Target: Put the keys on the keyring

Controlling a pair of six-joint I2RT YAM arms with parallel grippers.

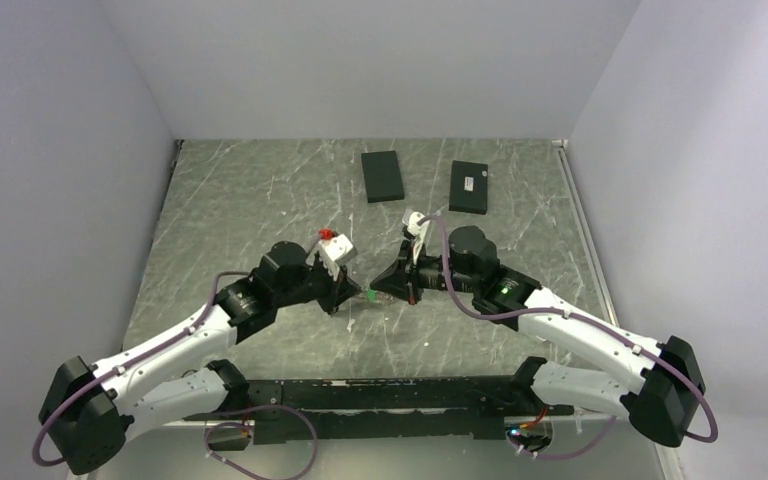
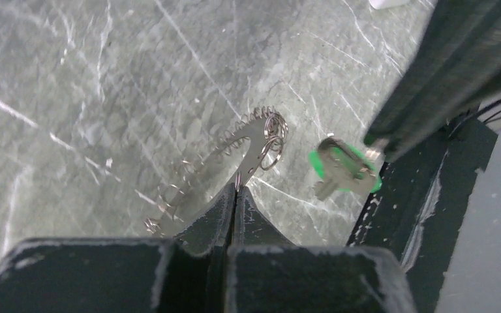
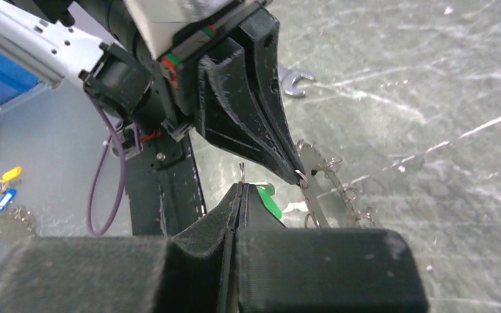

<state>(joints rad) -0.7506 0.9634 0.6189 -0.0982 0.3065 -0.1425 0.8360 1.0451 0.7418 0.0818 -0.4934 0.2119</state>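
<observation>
1. Keyring [image 2: 244, 140] held up near the middle of a big grey table [image 1: 250, 200] with white streaks, between two arms.
2. Bent in toward that middle, tips close together: white and black left arm [image 1: 160, 350] and right arm [image 1: 580, 335].
3. At the far side, side by side and well apart from the claws: one flat black box [image 1: 383, 175] and a second black box [image 1: 469, 187].
4. Squeezed tight on the keyring's rim, no gap between the tips: left claw [image 2: 236, 188].
5. Squeezed tight too, on the head of a green key [image 2: 342, 171]: right claw [image 3: 241, 190].
6. Keyring itself of flat grey metal, with a toothed edge, sticking out past the left claw's tips.
7. Green key just beside the keyring, with a small gap between them in the left wrist view.
8. Flat on the table behind the left claw: a small silver spanner [image 3: 293, 81].
9. Hanging at the keyring's far end: a few tiny wire loops [image 2: 274, 140].
</observation>
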